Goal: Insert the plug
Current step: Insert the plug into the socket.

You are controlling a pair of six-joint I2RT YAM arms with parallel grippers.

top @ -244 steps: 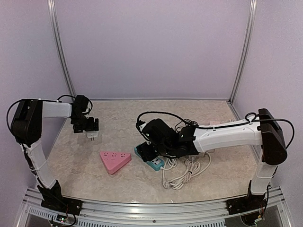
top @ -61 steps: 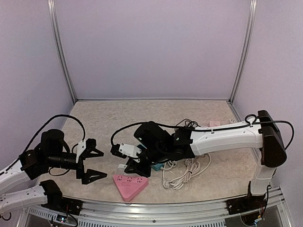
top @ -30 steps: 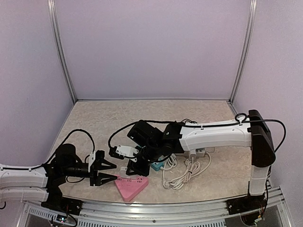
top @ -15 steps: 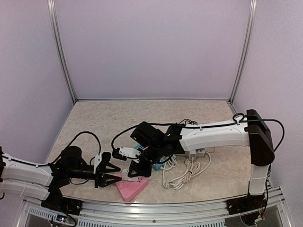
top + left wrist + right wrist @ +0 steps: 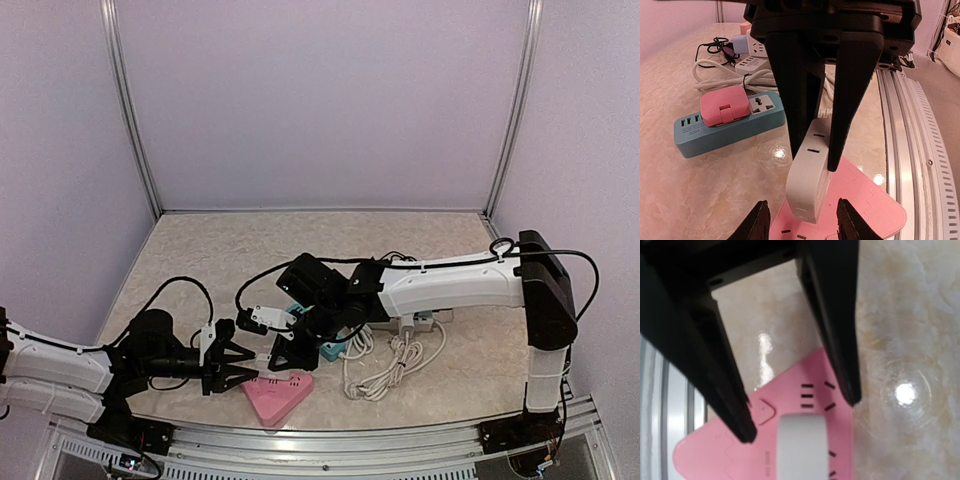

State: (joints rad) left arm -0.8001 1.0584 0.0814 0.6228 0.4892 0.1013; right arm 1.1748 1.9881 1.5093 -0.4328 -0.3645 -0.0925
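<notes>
Bracing seems the aim overhead: left gripper (image 5: 245, 363), jaws spread, reaches low beside the pink socket block (image 5: 275, 395), with right gripper (image 5: 287, 362) pointing down over it. Left wrist view: right jaws pinch the tilted white plug (image 5: 809, 172), its lower end close over the block, just ahead of the left fingertips (image 5: 760, 222). Right wrist view: plug between the jaws, slots just past it.

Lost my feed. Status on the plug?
Right claw shut on plug. Left claw open, near it. Plug tilted over pink strip, seating unclear. Nothing blocking.
</notes>
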